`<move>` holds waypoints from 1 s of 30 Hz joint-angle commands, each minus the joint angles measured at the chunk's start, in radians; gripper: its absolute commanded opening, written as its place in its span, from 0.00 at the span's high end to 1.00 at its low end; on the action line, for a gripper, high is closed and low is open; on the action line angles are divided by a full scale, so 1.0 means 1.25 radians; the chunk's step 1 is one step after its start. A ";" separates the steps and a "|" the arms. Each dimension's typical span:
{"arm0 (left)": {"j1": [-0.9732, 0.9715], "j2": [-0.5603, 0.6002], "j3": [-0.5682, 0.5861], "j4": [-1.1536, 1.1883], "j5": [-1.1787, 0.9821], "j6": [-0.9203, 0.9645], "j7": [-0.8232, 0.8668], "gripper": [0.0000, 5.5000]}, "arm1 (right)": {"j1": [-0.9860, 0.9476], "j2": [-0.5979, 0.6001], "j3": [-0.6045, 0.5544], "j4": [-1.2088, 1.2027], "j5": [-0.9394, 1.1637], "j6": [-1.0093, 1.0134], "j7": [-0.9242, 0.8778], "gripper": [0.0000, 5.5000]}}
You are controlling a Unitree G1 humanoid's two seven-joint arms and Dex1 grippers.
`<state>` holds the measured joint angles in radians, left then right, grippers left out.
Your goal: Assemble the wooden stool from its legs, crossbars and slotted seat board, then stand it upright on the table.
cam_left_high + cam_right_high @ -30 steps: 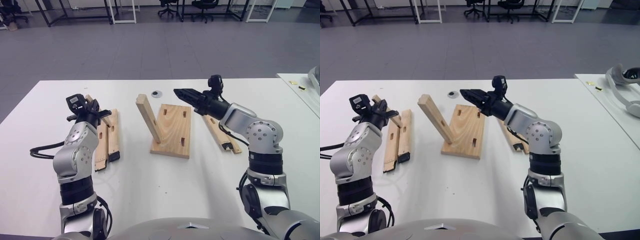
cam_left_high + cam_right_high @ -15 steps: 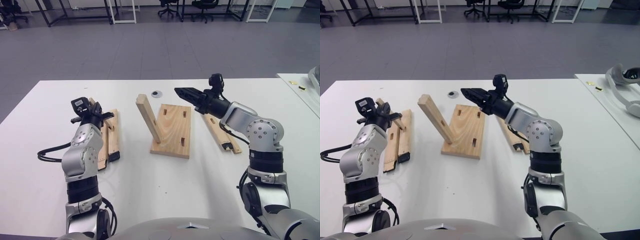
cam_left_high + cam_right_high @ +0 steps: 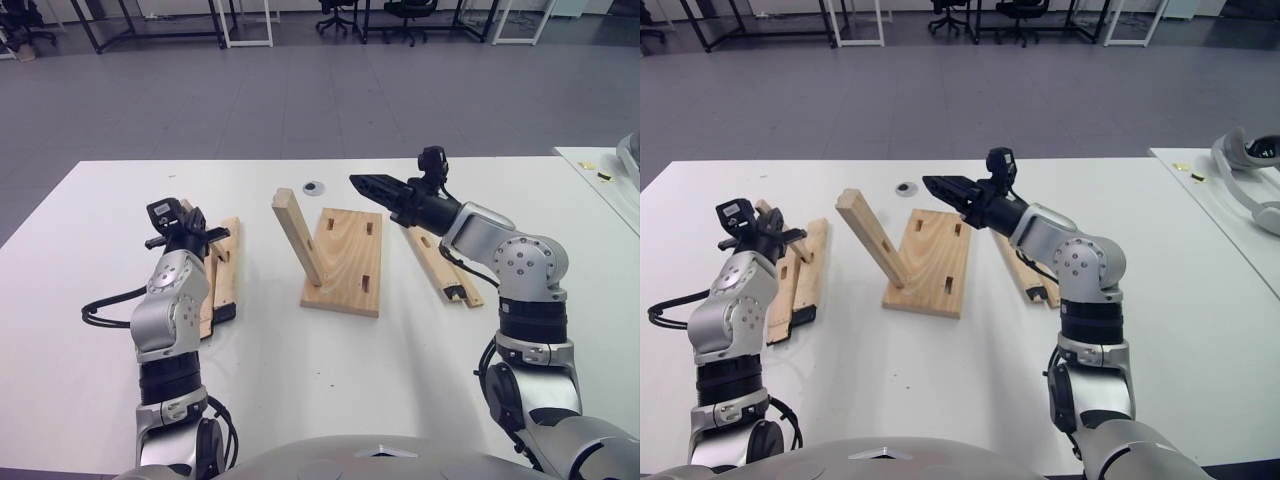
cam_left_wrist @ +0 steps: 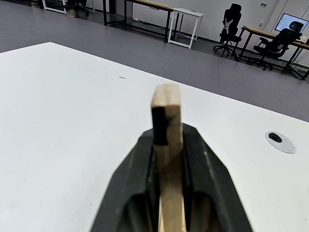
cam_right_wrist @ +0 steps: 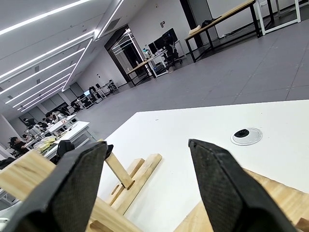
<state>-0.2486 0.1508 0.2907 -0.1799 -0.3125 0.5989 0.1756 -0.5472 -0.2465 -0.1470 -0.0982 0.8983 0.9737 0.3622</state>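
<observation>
The slotted seat board [image 3: 345,262] lies flat mid-table, with one wooden leg [image 3: 297,238] stuck in a near-left slot and leaning left. My left gripper [image 3: 195,232] hovers over a pile of legs and crossbars [image 3: 222,268] at the left and is shut on a thin wooden crossbar [image 4: 167,116], which pokes out past its fingertips. My right gripper [image 3: 366,186] is open and empty, held in the air above the board's far edge. In the right wrist view its fingers [image 5: 77,188] frame the leaning leg [image 5: 29,175] and the left pile [image 5: 140,176].
Two more wooden pieces [image 3: 441,265] lie on the table right of the board, under my right forearm. A round cable grommet [image 3: 314,187] sits behind the board. White table stretches bare in front. A second table [image 3: 610,180] stands at the right.
My left arm has shifted slightly right and down with the crossbar still in its grip. The right gripper has barely moved and stays open.
</observation>
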 commanded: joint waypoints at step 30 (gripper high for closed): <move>0.001 -0.008 -0.016 -0.005 0.030 0.008 -0.052 0.93 | -0.026 -0.005 0.002 0.013 -0.014 0.003 0.017 0.43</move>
<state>-0.2425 0.1453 0.2769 -0.1815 -0.2811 0.6038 0.1176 -0.5551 -0.2465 -0.1444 -0.0892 0.8936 0.9744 0.3816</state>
